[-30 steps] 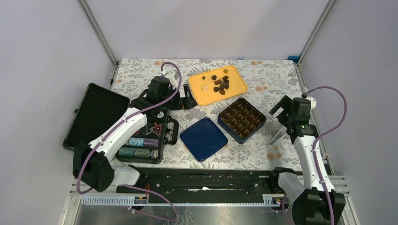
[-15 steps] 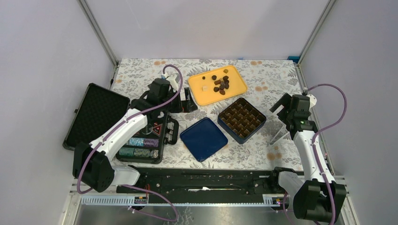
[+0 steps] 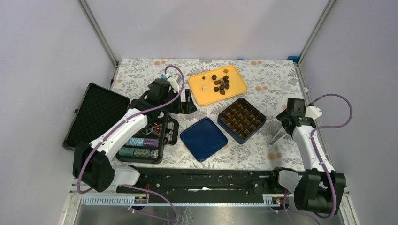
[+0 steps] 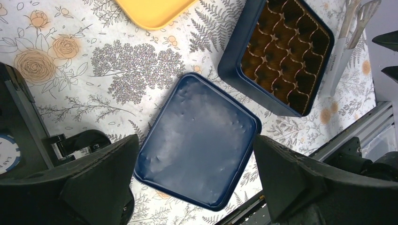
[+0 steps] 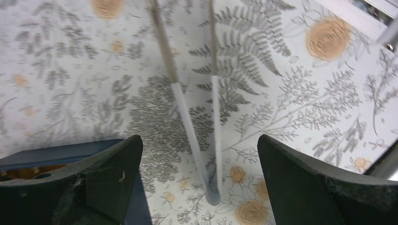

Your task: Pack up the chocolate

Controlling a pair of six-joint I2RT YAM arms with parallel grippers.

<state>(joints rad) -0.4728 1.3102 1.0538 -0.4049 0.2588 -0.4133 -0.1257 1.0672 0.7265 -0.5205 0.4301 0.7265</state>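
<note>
Floral tablecloth [image 3: 272,79] bears yellow tray [image 3: 206,97] holding chocolate [image 3: 221,84], beside blue compartmented box [image 3: 231,133].

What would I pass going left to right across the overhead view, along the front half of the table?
Open black case with poker chips, dark blue lid, dark blue compartment box, metal tongs. The yellow tray holding the chocolate sits farther back, overlapping lid and box, so it's left out.

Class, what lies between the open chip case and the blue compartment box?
The blue lid lies between the chip case and the box; the top view shows it clearly.
</note>
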